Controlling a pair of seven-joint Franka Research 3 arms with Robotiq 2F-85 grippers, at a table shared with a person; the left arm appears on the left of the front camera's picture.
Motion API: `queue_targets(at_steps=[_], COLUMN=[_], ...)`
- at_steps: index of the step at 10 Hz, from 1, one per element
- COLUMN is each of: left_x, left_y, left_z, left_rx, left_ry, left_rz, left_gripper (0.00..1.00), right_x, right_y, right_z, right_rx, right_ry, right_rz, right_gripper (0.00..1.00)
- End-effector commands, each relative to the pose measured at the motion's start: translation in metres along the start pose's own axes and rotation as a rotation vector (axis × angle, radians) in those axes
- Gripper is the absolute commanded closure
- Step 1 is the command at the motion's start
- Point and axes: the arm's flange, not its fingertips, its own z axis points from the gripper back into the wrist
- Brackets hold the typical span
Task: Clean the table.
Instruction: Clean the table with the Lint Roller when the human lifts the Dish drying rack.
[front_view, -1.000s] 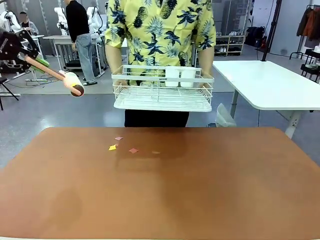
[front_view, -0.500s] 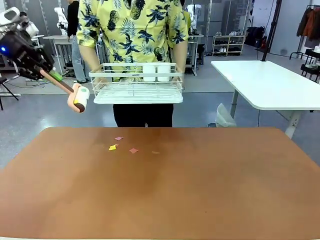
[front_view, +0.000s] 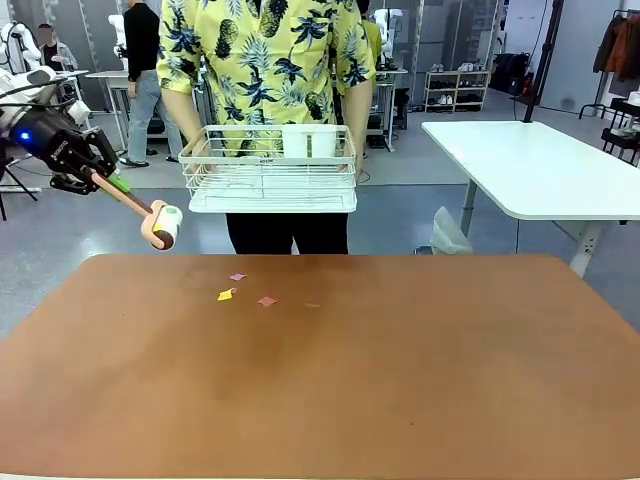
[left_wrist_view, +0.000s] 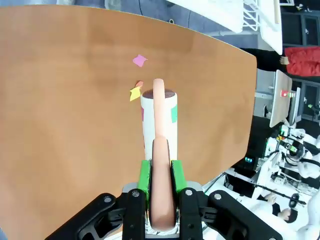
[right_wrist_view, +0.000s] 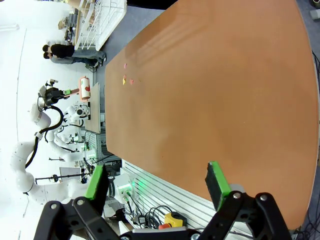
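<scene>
left gripper (front_view: 100, 180) clamped on lint roller (front_view: 163, 224) handle | now lowered toward table (front_view: 420, 380) edge below | paper scraps (front_view: 245, 292) ahead and below, uncollected | right gripper (right_wrist_view: 155, 186) gaping, idle above table

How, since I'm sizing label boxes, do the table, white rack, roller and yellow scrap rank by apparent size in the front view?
table
white rack
roller
yellow scrap
The rack is farther off, so it looks reduced.

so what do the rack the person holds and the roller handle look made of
Rack: thin white wire, probably coated metal; open grid over a solid white base. Roller handle: smooth matte peach, likely plastic; no grain or shine.
</scene>
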Motion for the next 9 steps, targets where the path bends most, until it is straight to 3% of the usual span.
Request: queue_targets(at_steps=[1,4,5,7,9], left_x=[-0.009,-0.001,0.002,0.008,0.009], left_y=[-0.011,0.009,0.023,0.039,0.057], left_z=[0.005,-0.01,-0.022,-0.044,-0.07], left_rx=[0.015,0.027,-0.052,-0.089,0.023], left_ry=[-0.037,-0.029,0.002,0.019,0.013], left_rz=[-0.038,-0.028,-0.048,-0.045,-0.052], left_gripper=[0.78,0.78,0.78,0.78,0.78], right_x=[-0.001,-0.001,-0.001,-0.001,-0.001], right_y=[0.003,0.003,0.003,0.003,0.003], right_z=[0.001,0.001,0.001,0.001,0.001], right_rx=[0.017,0.017,0.017,0.017,0.017], right_ry=[-0.005,-0.005,-0.005,-0.005,-0.005], right_rz=[0.003,0.003,0.003,0.003,0.003], right_gripper=[0.0,0.0,0.0,0.0,0.0])
